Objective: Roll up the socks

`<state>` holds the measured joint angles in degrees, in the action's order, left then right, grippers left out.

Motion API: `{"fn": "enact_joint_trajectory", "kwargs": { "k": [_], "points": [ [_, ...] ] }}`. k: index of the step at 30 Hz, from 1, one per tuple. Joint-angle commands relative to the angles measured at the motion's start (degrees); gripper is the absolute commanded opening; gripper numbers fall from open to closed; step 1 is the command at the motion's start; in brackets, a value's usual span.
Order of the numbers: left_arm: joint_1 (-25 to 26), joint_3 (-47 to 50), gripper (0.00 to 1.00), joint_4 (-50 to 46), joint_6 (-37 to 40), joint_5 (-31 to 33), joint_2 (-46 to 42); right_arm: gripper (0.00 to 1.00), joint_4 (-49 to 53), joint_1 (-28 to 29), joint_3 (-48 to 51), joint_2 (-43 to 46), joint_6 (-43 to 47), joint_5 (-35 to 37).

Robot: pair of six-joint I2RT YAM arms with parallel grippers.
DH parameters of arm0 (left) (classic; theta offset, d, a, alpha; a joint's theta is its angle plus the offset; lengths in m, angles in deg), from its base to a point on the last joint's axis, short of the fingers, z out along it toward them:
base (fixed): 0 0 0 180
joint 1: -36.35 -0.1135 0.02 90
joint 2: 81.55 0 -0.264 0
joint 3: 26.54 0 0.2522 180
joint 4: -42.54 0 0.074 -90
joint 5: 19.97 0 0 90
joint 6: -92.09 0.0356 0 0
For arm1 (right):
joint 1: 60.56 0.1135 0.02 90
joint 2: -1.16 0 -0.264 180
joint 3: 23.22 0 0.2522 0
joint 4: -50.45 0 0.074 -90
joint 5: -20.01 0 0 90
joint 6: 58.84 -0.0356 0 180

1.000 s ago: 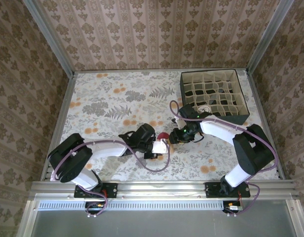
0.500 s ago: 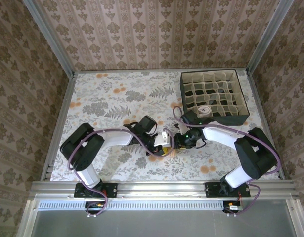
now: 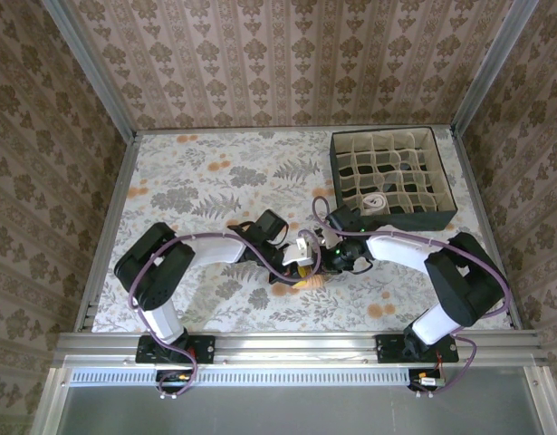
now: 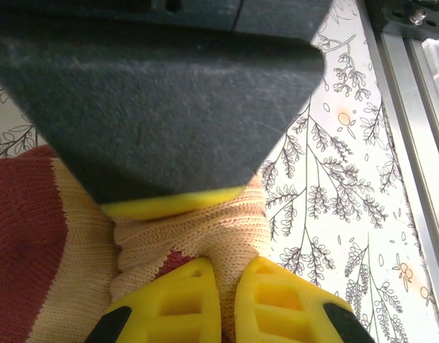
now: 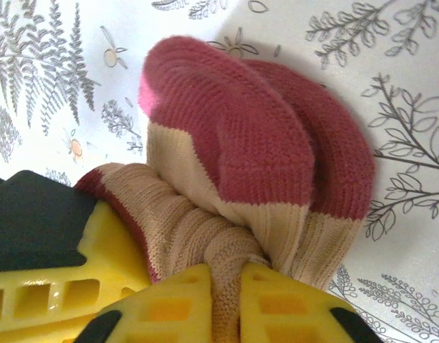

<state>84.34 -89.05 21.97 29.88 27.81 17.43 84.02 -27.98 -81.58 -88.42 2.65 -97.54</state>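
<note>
White-black arms (image 3: 215, 249), purple cables (image 3: 287, 308), yellow fingers (image 5: 162, 304)

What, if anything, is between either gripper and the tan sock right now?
Nothing visible. The left gripper and the right gripper are each shut directly on the tan sock, pinching its bunched fabric.

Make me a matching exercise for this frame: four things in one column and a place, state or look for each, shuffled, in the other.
Things
1. tan sock
2. divider box
3. pale roll
4. table

Descriptions
a. sits inside a compartment
b. covered in a leaf and flower print
c. pinched by the left gripper and the right gripper
d. stands at the far right corner of the table

Pairs: 1-c, 2-d, 3-a, 4-b
</note>
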Motion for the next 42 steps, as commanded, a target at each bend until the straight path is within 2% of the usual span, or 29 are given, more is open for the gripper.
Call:
{"fn": "enact_joint_trajectory", "kwargs": {
  "k": [1,8,14,18,22,26,32,38,42],
  "points": [
    [0.6,3.7,0.09,-1.2,-0.4,9.4,0.1,0.05,4.1,0.9,0.7,-3.1,-0.7,0.8],
    [1.8,12.2,0.25,8.2,3.5,13.9,-10.2,0.01,7.1,0.6,-0.3,-6.4,0.9,3.4],
    [3.0,19.1,0.28,14.3,8.1,17.1,-21.0,0.01,8.5,0.4,-1.1,-8.1,2.4,4.1],
    [7.8,21.2,0.32,15.1,12.7,25.7,-26.6,0.0,9.0,0.3,-1.6,-8.8,2.8,4.4],
    [14.5,23.8,0.38,18.3,18.2,38.2,-29.0,0.0,9.3,0.3,-2.2,-9.7,3.1,4.6],
    [19.6,25.8,0.41,23.4,22.5,48.8,-28.5,0.0,9.3,0.3,-2.2,-10.4,3.1,4.5],
    [22.3,24.8,0.43,24.6,25.3,50.3,-24.7,0.0,9.2,0.3,-2.1,-11.2,3.3,4.2],
    [22.6,23.5,0.45,31.4,25.9,51.1,-15.7,0.0,9.2,0.3,-2.3,-12.0,3.5,3.8],
    [22.5,23.1,0.46,37.9,24.3,54.2,-8.6,0.0,9.5,0.3,-2.5,-12.5,3.8,3.2]
  ]
}}
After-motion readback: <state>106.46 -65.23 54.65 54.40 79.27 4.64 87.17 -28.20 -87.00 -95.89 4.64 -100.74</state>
